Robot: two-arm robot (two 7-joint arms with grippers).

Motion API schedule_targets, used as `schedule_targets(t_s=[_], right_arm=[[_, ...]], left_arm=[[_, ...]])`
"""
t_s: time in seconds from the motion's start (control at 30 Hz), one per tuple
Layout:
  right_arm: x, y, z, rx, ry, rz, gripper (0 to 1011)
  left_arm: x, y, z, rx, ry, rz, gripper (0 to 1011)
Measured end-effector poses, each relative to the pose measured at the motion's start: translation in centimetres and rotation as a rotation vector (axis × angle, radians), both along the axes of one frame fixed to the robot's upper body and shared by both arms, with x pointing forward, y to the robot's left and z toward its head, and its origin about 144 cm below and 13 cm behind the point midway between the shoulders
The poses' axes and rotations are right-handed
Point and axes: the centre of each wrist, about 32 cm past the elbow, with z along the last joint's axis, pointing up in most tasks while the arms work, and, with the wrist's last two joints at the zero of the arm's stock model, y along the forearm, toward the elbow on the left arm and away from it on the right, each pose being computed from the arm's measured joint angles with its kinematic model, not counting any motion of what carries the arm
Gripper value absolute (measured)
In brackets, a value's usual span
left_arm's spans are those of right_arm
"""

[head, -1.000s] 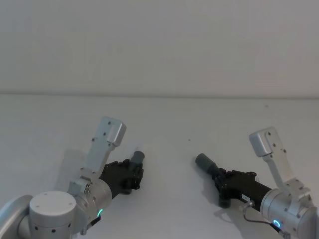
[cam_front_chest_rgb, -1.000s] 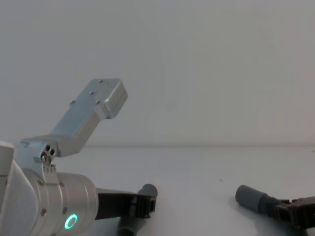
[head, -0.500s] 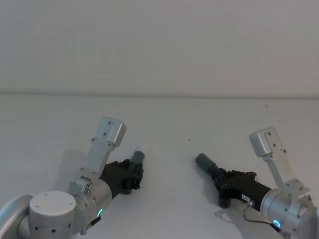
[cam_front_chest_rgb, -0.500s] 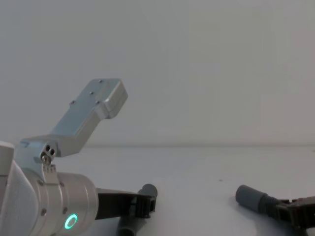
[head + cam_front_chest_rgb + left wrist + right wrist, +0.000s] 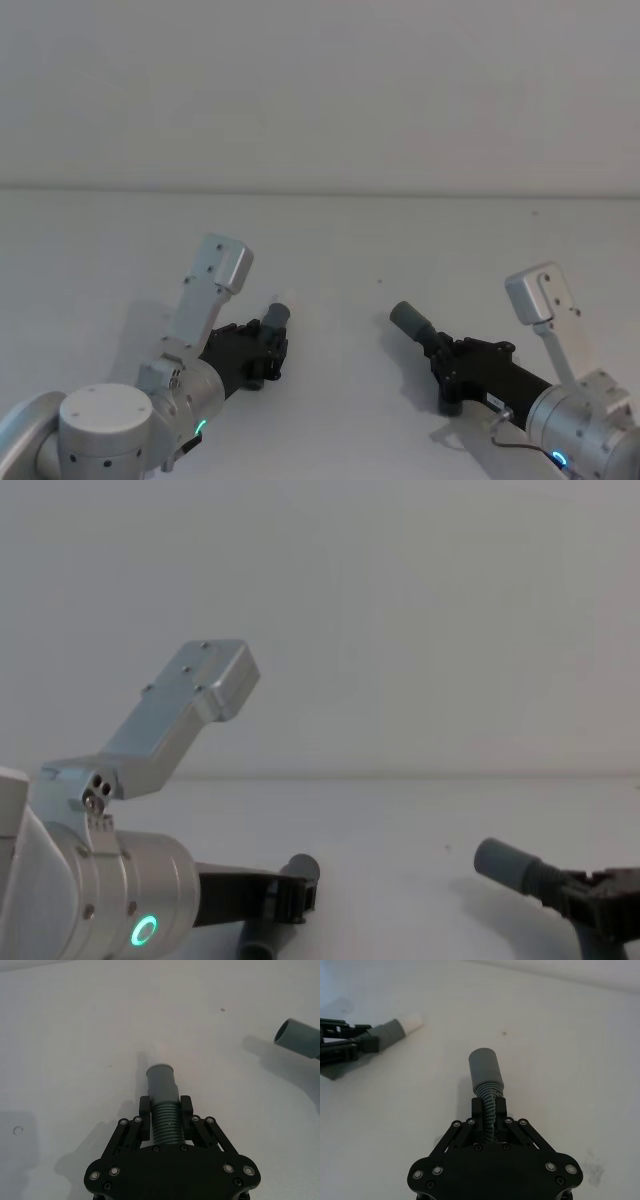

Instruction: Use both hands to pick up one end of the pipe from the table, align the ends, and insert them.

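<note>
My left gripper (image 5: pixel 268 345) is shut on the ribbed part of one pipe piece (image 5: pixel 165 1120), low over the white table (image 5: pixel 330 250). That piece's grey cuff (image 5: pixel 161 1082) sticks out ahead of the fingers, and its narrower white tip (image 5: pixel 412 1021) shows in the right wrist view. My right gripper (image 5: pixel 445 352) is shut on the ribs of the other pipe piece (image 5: pixel 490 1097). Its wider open cuff (image 5: pixel 407 319) points toward the left piece and hangs slightly above the table with a shadow under it. A gap of bare table separates the two ends.
The table runs back to a plain white wall (image 5: pixel 320 90). A small dark speck (image 5: pixel 379 281) marks the surface between the two ends. The left arm's silver wrist with its green ring light (image 5: pixel 145 930) stands large at the chest view's lower left.
My right gripper has risen a little with its pipe piece and shifted slightly toward the left piece. The left gripper and its piece have not moved.
</note>
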Motion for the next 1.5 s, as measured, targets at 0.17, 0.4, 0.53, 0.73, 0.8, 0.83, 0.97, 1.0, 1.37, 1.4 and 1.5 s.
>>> schedule_targets(t_s=[0.17, 0.4, 0.53, 0.73, 0.8, 0.83, 0.97, 1.0, 1.37, 1.4, 1.5], right_arm=[[-0.3, -0.5, 0.0, 0.007, -0.069, 0.032, 125], [-0.7, -1.5, 0.0, 0.011, -0.160, 0.084, 124], [-0.7, -2.2, 0.0, 0.015, -0.219, 0.123, 124], [-0.7, -3.7, -0.1, 0.015, -0.301, 0.197, 125], [-0.7, -4.1, -0.1, 0.015, -0.316, 0.215, 124], [-0.6, -4.5, -0.1, 0.016, -0.333, 0.232, 125], [-0.5, -5.4, -0.2, 0.020, -0.373, 0.279, 125], [-0.5, -5.5, -0.2, 0.020, -0.380, 0.288, 125], [0.1, -7.7, -0.4, 0.007, -0.474, 0.397, 124], [0.1, -7.8, -0.4, 0.007, -0.478, 0.403, 124], [0.3, -8.2, -0.5, 0.004, -0.499, 0.430, 124]], left_arm=[[0.0, 0.0, 0.0, 0.000, 0.000, 0.000, 333], [0.0, 0.0, 0.0, 0.002, -0.002, 0.000, 333], [0.0, 0.1, 0.2, 0.010, -0.006, -0.006, 333], [0.0, 0.4, 0.9, 0.040, -0.022, -0.029, 333], [0.0, 0.5, 1.1, 0.051, -0.027, -0.035, 333], [0.0, 0.6, 1.2, 0.057, -0.030, -0.038, 333], [0.0, 0.9, 2.0, 0.088, -0.048, -0.057, 334], [-0.1, 1.1, 2.3, 0.100, -0.056, -0.066, 334], [0.1, 3.6, 4.8, 0.186, -0.111, -0.172, 333], [0.1, 3.8, 4.9, 0.190, -0.114, -0.183, 334], [0.2, 4.5, 5.5, 0.207, -0.129, -0.218, 333]])
